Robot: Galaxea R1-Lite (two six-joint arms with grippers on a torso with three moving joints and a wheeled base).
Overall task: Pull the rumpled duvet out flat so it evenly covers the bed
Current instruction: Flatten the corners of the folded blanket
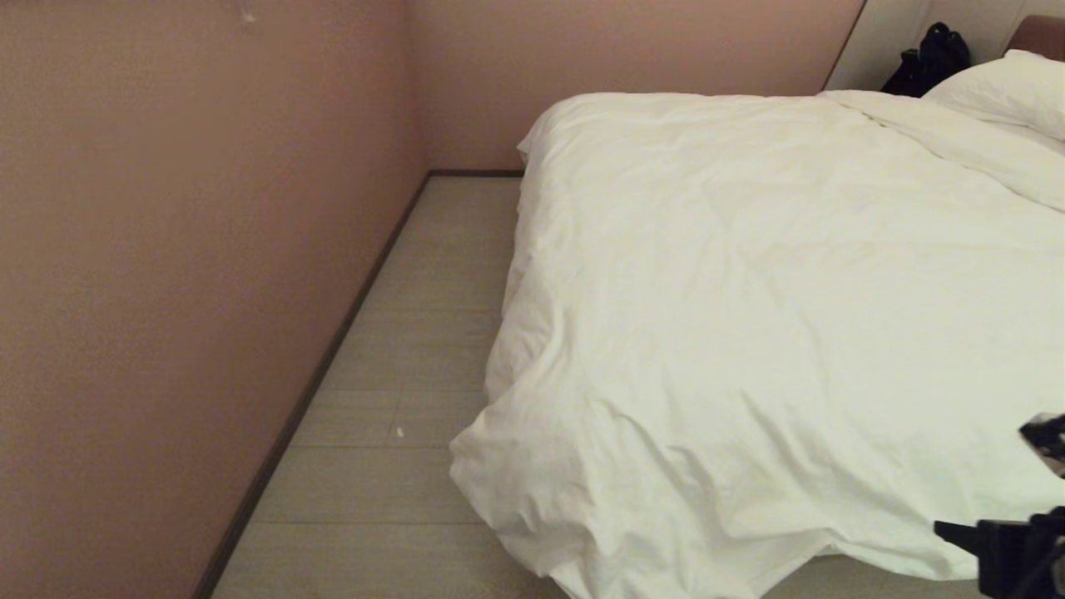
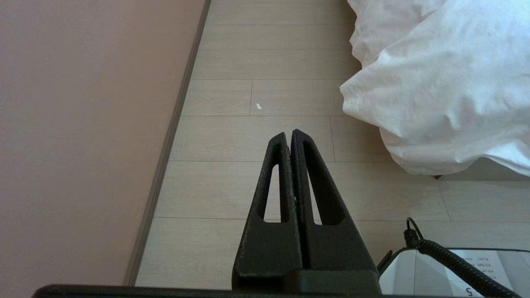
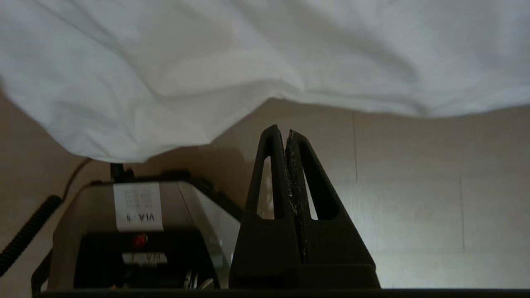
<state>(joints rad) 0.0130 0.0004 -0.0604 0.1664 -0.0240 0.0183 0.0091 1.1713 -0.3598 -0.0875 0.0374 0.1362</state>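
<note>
Clearly the nearer right gripper (image 3: 287, 133), fingers pressed together and empty, has the puffy white creased-cotton duvet (image 3: 256, 54)'s hanging hem at twelve o'clock, untouched; left gripper (image 2: 288, 136) likewise closed, duvet at two o'clock.

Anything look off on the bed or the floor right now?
Yes. The duvet lies skewed: its near corner bulges past the bed and hangs short of the floor, with deep creases across the top. A small pale scrap lies on the floor. Nothing looks torn or spilled.
</note>
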